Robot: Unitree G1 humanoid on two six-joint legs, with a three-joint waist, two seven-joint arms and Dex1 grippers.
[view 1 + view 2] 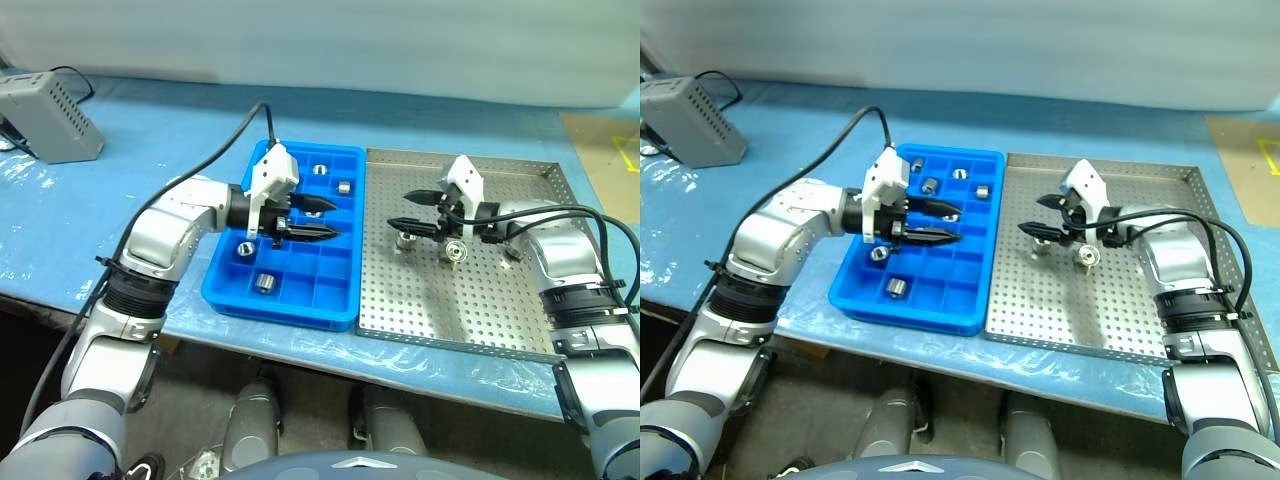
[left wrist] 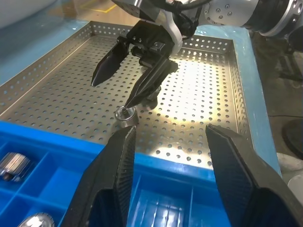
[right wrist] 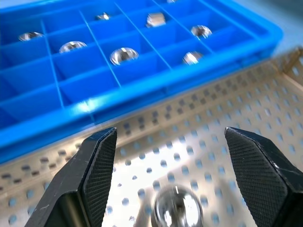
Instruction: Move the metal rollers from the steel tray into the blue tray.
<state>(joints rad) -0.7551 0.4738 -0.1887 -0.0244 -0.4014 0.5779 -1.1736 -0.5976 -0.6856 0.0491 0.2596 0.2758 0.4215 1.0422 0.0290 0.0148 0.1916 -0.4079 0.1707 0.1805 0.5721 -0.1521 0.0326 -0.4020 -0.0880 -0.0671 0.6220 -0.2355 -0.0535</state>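
Pick-up step: the right gripper (image 1: 418, 209), jaws spread wide, is poised over a metal roller (image 3: 176, 206) on the steel tray (image 1: 520, 318), where descent and closure are needed, while the left gripper (image 1: 328, 220), parted and empty, is held over the blue tray (image 1: 300, 298)

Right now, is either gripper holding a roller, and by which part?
Nothing is held. The left gripper and right gripper are both open and empty.

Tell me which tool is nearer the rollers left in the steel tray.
Right. The right tool hangs open just above the rollers in the steel tray; the left tool is over the blue tray.
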